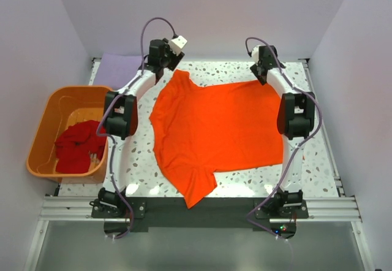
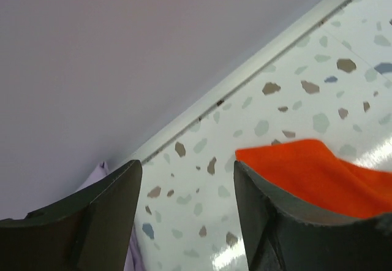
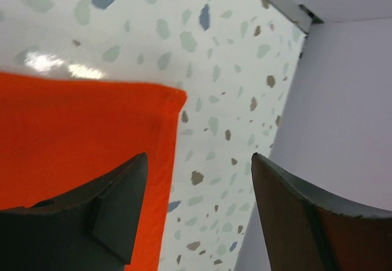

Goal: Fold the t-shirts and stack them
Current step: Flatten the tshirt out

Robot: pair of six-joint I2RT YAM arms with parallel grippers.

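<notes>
Left pincer and right pincer gape wide, empty. We find the orange t-shirt flat on the bench, unfolded; red t-shirt in tub; lavender t-shirt far-left corner. Nothing stacked.

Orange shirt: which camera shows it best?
The top camera. It shows the whole orange shirt spread flat on the speckled table, both sleeves included. The left wrist camera catches only a small orange tip near the back wall. The right wrist camera shows just one corner and its edge.

Orange shirt flat, red shirt apparently crumpled
</notes>
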